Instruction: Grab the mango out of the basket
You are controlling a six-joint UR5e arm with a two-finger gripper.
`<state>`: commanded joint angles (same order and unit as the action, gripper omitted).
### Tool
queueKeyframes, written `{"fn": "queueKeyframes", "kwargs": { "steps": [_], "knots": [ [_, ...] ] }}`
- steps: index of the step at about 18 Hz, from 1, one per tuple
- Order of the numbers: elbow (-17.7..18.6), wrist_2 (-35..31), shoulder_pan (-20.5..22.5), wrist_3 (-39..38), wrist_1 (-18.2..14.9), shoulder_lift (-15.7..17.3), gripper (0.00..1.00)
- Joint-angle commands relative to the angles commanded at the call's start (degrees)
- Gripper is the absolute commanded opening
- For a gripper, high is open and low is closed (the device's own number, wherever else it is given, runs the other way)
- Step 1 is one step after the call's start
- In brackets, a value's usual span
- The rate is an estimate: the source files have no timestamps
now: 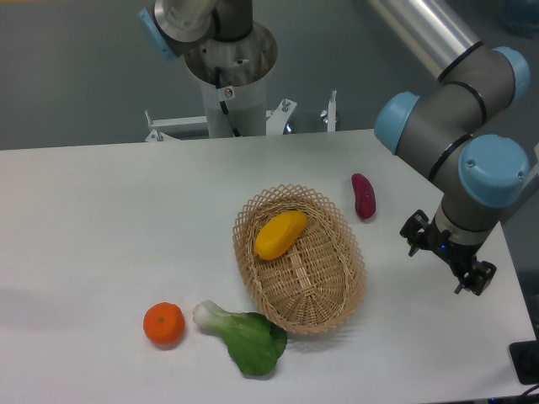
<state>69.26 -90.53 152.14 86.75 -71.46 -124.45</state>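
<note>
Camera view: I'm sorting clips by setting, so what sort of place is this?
Probably a robotics lab bench, not a kitchen: a bare white table, an industrial arm over it, and toy-like produce around a basket holding a mango.

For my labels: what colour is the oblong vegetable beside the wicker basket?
Dark purple-red oblong vegetable, clearest in the fixed camera view.

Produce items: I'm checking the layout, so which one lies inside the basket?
The mango, yellow-orange and oblong, alone lies in the basket; the rest sit on the table.
</note>
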Motion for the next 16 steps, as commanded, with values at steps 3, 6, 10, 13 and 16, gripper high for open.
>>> {"fn": "queueKeyframes", "kwargs": {
  "steps": [3,6,10,13,16],
  "knots": [
    [0.2,0.0,0.0,-0.3,0.1,0.1,1.0],
    [2.8,0.6,-0.2,-0.9,1.6,1.1,1.0],
    [8.2,1.0,-0.4,-1.7,2.0,4.6,1.0],
    [15.3,3.4,-0.8,-1.7,2.3,9.5,1.0],
    [21.0,7.2,-1.9,-1.8,3.2,12.7,1.0]
  ]
}}
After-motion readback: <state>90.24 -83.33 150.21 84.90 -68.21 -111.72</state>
